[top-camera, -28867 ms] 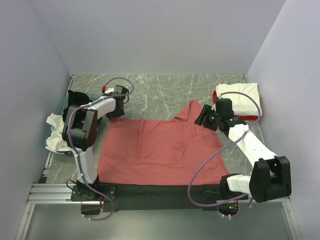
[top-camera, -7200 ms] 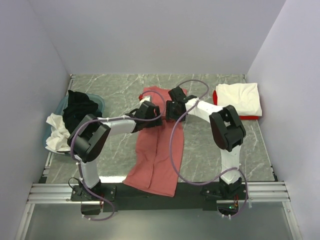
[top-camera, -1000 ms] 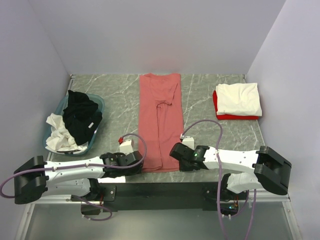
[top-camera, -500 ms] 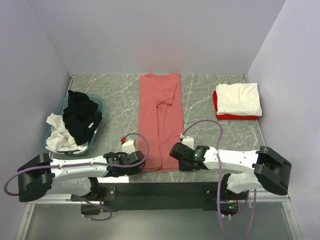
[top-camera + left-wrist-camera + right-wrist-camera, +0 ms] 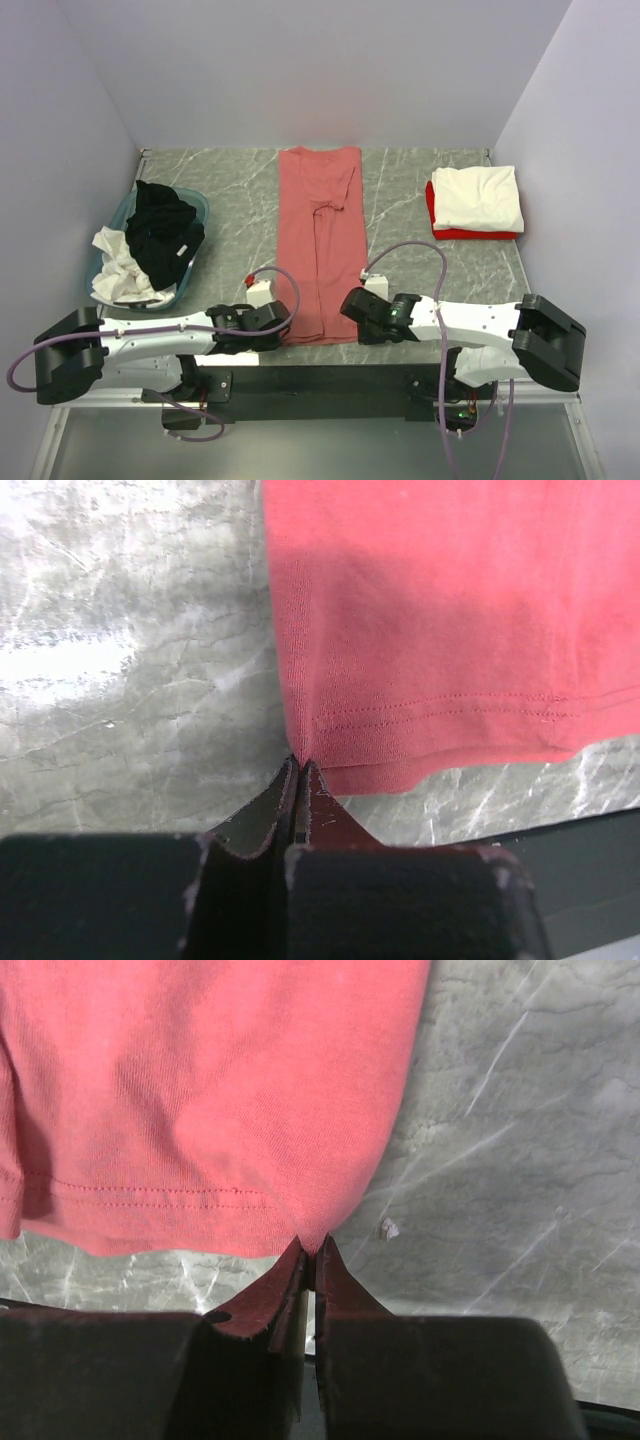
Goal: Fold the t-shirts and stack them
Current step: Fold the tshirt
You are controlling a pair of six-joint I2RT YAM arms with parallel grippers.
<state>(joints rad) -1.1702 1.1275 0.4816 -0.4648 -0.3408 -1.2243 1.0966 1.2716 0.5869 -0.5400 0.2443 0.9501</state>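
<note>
Top external: left gripper (image 5: 282,327), right gripper (image 5: 352,324) each tight on pink shirt (image 5: 320,230) hem corners; basin (image 5: 201,212) aside.

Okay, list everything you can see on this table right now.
salmon-pink shirt: one, salmon-pink, long folded strip, table middle
cream-white shirt: one, cream-white, folded, atop the red shirt, right side
red shirt: one, red, folded, bottom of that stack
black shirt: one, black, heaped in the basin
white shirt: one, white, crumpled at the basin's near side
basin: one, teal, left side
table: one, grey marble
left tool: one, black, pinching the strip's near-left corner
right tool: one, black, pinching its near-right corner
</note>
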